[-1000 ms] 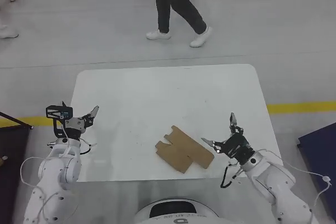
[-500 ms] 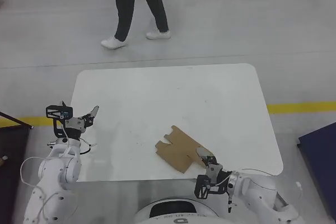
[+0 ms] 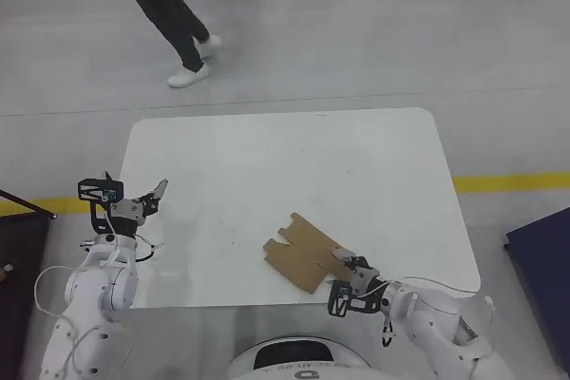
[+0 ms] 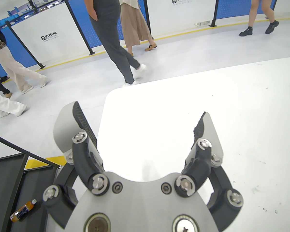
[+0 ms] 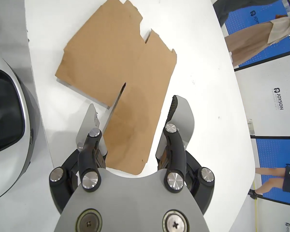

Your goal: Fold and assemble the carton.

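Note:
A flat brown carton (image 3: 306, 249) lies unfolded on the white table (image 3: 266, 161), close to the front edge. My right gripper (image 3: 343, 276) is open at the carton's near-right flap. In the right wrist view that gripper (image 5: 133, 102) has one finger on each side of the carton's (image 5: 120, 59) flap, which lies flat beneath them. My left gripper (image 3: 134, 186) hovers open at the table's left edge, far from the carton. Nothing sits between the left gripper's (image 4: 139, 109) fingers.
A dark cart (image 3: 2, 249) holding an orange bottle (image 4: 23, 210) stands beside the table's left edge. A dark blue surface (image 3: 551, 261) lies off the right side. A person walks on the floor beyond the far edge. The table's back half is bare.
The right arm swung from the carton's right side down to the front edge, then moved in over the near flap. The left arm kept still.

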